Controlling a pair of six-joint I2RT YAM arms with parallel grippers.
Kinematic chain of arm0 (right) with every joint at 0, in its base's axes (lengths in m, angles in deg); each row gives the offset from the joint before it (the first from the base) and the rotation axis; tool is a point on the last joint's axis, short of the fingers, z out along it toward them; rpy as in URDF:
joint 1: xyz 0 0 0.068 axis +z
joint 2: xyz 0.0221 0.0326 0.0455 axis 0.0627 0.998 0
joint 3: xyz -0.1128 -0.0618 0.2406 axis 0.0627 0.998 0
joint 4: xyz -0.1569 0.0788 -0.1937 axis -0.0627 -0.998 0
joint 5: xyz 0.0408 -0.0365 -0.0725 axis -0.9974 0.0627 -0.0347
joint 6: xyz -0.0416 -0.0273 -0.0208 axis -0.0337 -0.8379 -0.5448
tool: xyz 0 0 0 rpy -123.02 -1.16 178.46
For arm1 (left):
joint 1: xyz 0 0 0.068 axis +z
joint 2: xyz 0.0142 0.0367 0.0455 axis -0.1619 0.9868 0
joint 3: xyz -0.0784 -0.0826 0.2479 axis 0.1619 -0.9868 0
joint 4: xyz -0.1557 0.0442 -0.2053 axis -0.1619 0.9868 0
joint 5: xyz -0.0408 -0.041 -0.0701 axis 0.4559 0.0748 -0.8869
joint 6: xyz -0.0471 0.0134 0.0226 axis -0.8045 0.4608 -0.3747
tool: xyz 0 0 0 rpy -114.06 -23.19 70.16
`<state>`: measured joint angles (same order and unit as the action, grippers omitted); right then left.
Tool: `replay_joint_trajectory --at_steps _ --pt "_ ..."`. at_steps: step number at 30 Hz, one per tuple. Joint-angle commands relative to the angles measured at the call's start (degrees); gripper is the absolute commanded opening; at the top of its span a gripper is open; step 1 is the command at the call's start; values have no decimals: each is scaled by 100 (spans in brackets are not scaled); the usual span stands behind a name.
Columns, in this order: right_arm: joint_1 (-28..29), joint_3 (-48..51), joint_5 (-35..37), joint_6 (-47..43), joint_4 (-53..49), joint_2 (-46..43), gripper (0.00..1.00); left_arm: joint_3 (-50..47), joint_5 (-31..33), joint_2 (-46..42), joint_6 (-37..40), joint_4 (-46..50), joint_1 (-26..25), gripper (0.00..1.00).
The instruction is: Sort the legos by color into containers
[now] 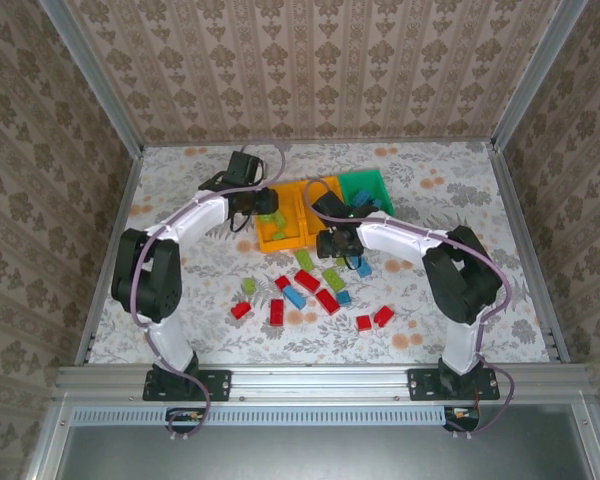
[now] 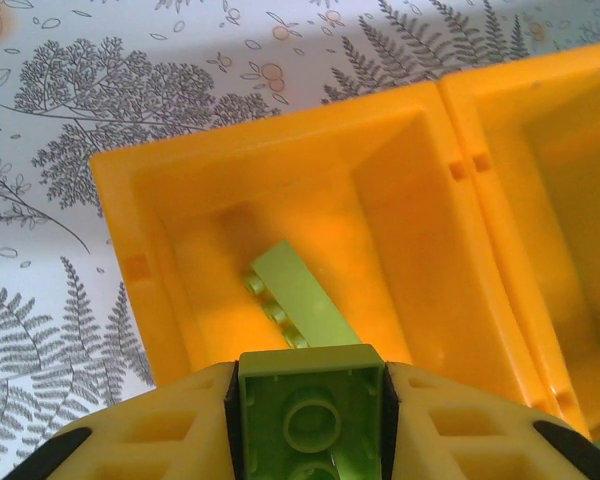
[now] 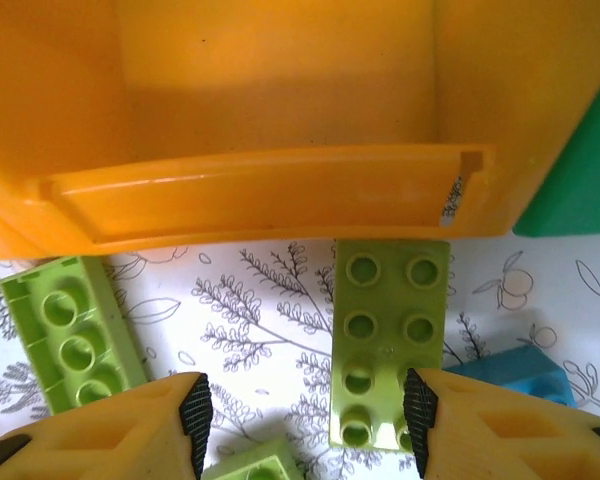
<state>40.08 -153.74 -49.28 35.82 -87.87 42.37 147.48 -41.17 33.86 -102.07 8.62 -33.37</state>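
Note:
My left gripper [image 2: 312, 400] is shut on a lime green brick [image 2: 312, 420], held underside up above the left orange bin [image 2: 130, 200]. Another lime brick [image 2: 300, 295] lies inside that bin. The second orange bin [image 2: 550, 190] adjoins it on the right. My right gripper [image 3: 305, 410] is open low over the table, in front of an orange bin [image 3: 260, 190]. A lime two-by-four brick [image 3: 388, 320] lies studs up against the inner side of its right finger. In the top view the left gripper [image 1: 263, 205] hovers over the left bin [image 1: 285, 240] and the right gripper [image 1: 332, 243] is just before the bins.
A green bin [image 1: 365, 188] ends the row on the right. Loose red [image 1: 307, 280], blue [image 1: 294, 297] and lime [image 1: 248, 286] bricks lie scattered in front of the bins. Near my right gripper are another lime brick [image 3: 65, 335] and a blue brick [image 3: 510, 372].

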Motion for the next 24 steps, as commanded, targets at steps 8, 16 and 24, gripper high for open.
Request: replay_joint_trajectory --at_steps 8,16,24 --pt "-2 -169 518 -85 -357 224 57 434 -340 328 -172 -354 54 45" --pt "-18 -219 669 -132 -383 386 60 127 -286 13 -252 -376 50 63" --pt "-133 -267 422 -171 -267 645 57 -831 156 -963 -181 -149 48 70"
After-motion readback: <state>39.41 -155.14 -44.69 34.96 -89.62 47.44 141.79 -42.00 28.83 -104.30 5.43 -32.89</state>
